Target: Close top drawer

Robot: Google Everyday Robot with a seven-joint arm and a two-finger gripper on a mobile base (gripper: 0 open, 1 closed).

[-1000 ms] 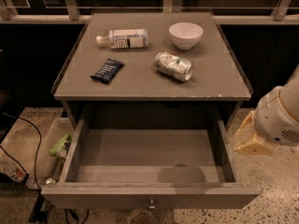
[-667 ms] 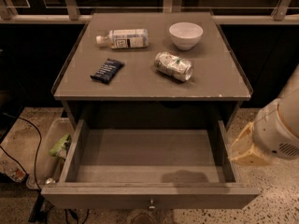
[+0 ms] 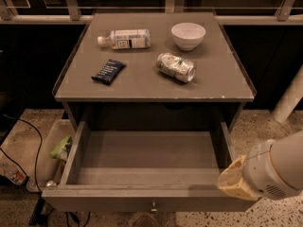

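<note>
The top drawer (image 3: 118,203) of the grey-brown cabinet is pulled far out toward me, and its inside is bare. Its flat front panel has one small round metal knob (image 3: 153,206) at the centre, near the bottom edge of the view. My gripper (image 3: 234,179), a tan-coloured end on the white arm (image 3: 279,167), is at the lower right. It is right by the drawer's front right corner, level with the front panel's top edge. The drawers below are out of view.
On the cabinet top (image 3: 142,86) lie a plastic bottle (image 3: 124,39), a white bowl (image 3: 188,35), a crushed can (image 3: 175,67) and a dark snack bag (image 3: 108,71). A plastic bin (image 3: 45,162) and a cable (image 3: 28,131) are on the floor at left. A white post (image 3: 289,100) stands at right.
My arm and gripper have moved down and to the left, from beside the drawer's right wall to its front right corner. The drawer has not moved.
</note>
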